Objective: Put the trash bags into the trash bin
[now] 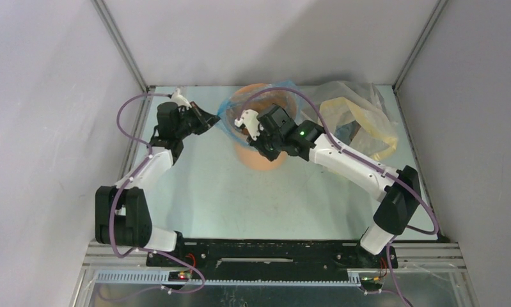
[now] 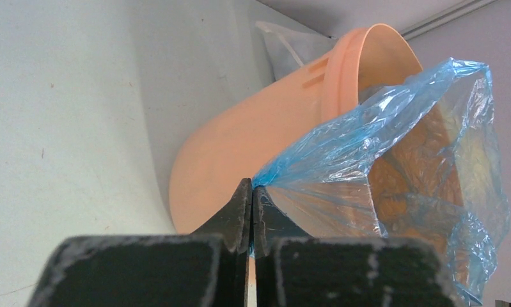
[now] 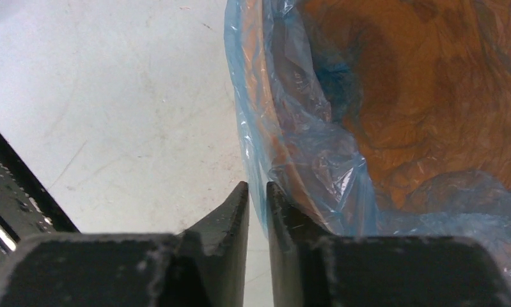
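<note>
The orange trash bin [image 1: 265, 160] stands at the back middle of the table. A light-blue trash bag [image 1: 230, 121] lies in its mouth, with film spilling over the left rim. My left gripper [image 2: 252, 185] sits left of the bin [image 2: 265, 134], shut on a corner of the bag [image 2: 393, 147] and pulling it taut outward. My right gripper [image 3: 257, 187] hovers at the bin's near-left rim, its jaws a narrow gap apart, and the bag's edge [image 3: 304, 147] hangs at that gap. The orange inside [image 3: 432, 96] shows through the film.
A larger yellowish-clear plastic bag [image 1: 358, 118] lies crumpled at the back right, beside the bin. Grey enclosure walls close in the table on the left, back and right. The right arm [image 1: 355, 166] reaches diagonally across the table's right half.
</note>
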`<act>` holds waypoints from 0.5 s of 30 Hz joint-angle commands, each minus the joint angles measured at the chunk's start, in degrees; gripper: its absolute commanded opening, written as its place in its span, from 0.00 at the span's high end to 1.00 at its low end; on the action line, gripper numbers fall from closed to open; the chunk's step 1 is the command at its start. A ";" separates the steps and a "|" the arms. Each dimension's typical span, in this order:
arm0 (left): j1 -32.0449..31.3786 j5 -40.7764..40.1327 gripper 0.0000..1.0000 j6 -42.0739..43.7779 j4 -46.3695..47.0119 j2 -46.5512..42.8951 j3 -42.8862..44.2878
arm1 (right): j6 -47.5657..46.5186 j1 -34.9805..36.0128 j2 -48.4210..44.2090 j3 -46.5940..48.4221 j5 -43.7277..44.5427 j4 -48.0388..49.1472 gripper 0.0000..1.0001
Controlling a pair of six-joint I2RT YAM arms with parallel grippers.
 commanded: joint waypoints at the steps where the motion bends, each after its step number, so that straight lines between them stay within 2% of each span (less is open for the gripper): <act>1: 0.37 0.14 0.99 -0.05 2.88 0.49 1.49 | 1.60 -0.68 -1.09 0.62 -2.35 1.42 0.75; 8: 0.34 0.24 0.93 0.14 3.31 0.61 1.51 | 5.02 -2.89 -9.14 -1.39 -5.68 0.98 0.50; 12: 0.34 0.53 0.87 0.01 3.77 0.89 1.25 | 10.03 -7.95 -14.38 -3.59 -10.69 1.59 0.46; 15: 0.38 0.61 0.86 -0.27 4.12 1.23 1.46 | 15.79 -13.23 -18.56 -6.64 -16.08 5.37 0.44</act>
